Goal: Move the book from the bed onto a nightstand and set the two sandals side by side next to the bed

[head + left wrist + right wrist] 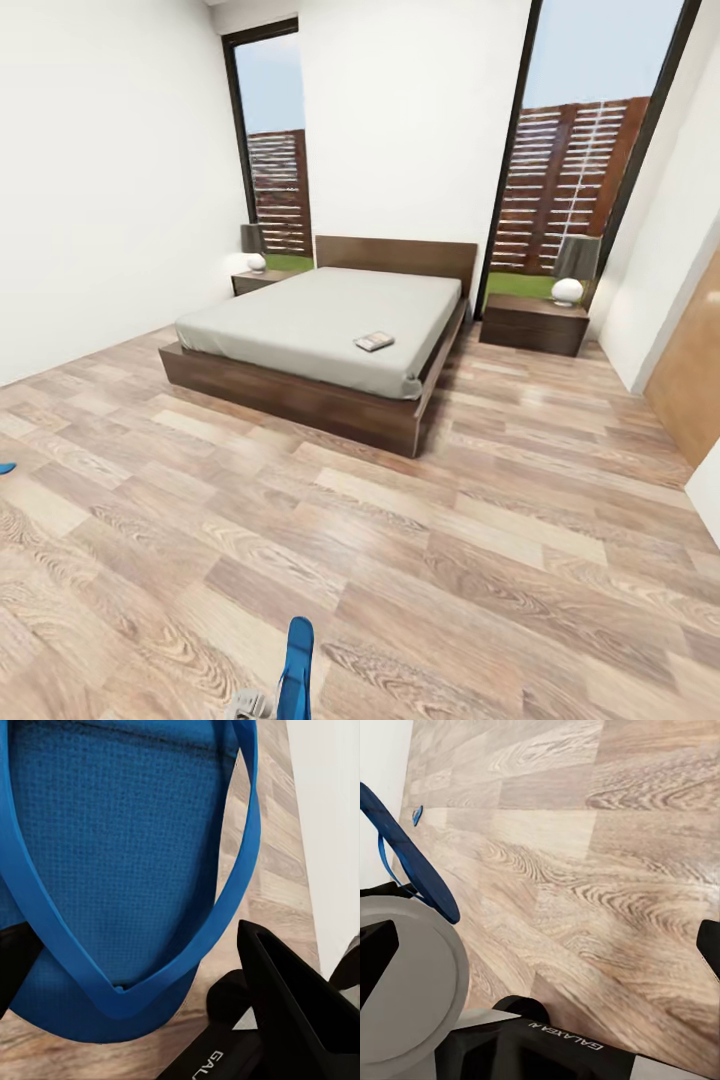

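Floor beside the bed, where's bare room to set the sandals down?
The wood floor between the bed and the right-hand nightstand lies bare, as does the wide stretch before the bed's foot. The nightstand tops are more crowded, each carrying a lamp. The left claw holds one blue sandal.

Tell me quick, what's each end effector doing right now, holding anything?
Left end effector: shut on a blue sandal, lifted off the floor.
Right end effector: open, holding nothing, over bare wood floor.
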Controlling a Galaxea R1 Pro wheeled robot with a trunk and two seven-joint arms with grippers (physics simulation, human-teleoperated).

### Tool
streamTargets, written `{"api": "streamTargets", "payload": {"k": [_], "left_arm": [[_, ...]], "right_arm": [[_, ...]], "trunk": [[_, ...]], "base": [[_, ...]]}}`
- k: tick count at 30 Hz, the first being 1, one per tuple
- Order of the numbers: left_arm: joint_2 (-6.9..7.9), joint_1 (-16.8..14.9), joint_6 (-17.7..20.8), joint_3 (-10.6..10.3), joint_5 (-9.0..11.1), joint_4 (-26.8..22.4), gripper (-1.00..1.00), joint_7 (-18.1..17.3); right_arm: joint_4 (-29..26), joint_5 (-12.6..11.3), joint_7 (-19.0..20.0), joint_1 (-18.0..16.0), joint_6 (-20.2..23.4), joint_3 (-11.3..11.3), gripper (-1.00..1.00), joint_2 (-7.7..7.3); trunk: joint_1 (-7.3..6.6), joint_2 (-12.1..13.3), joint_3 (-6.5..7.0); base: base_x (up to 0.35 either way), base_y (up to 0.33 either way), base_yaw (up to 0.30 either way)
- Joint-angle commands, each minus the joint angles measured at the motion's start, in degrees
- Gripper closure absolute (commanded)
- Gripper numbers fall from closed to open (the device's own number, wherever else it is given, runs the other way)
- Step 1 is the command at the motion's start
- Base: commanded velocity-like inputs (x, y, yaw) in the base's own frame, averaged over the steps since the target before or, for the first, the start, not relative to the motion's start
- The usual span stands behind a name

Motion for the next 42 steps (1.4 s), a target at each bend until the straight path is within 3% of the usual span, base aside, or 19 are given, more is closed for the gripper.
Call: {"api": "streamTargets", "payload": {"k": [1, 17, 29, 42], "left_arm": [[0.05, -0.03, -0.26, -0.48, 0.44, -0.01, 1.0, 0.28], [0.05, -0.03, -0.26, -0.48, 0.48, -0.01, 1.0, 0.28], [0.05, -0.03, -0.26, -0.48, 0.46, -0.01, 1.0, 0.28], [0.05, -0.03, -0.26, -0.48, 0.47, -0.01, 1.0, 0.28]], "right_arm": [[-0.01, -0.23, 0.21, -0.02, 0.6, -0.09, -1.0, 0.01], [-0.01, -0.23, 0.2, -0.02, 0.6, -0.09, -1.0, 0.02], [-0.01, -0.24, 0.22, -0.02, 0.6, -0.09, -1.0, 0.01], [-0.01, -0.2, 0.23, -0.02, 0.6, -0.09, -1.0, 0.01]], "trunk": [[0.01, -0.02, -0.05], [0.01, -0.02, -0.05], [0.01, -0.02, -0.05], [0.01, -0.02, -0.05]], "base": [[0.23, 0.0, 0.016], [0.205, 0.0, 0.232], [0.137, 0.0, 0.012], [0.302, 0.03, 0.0]]}}
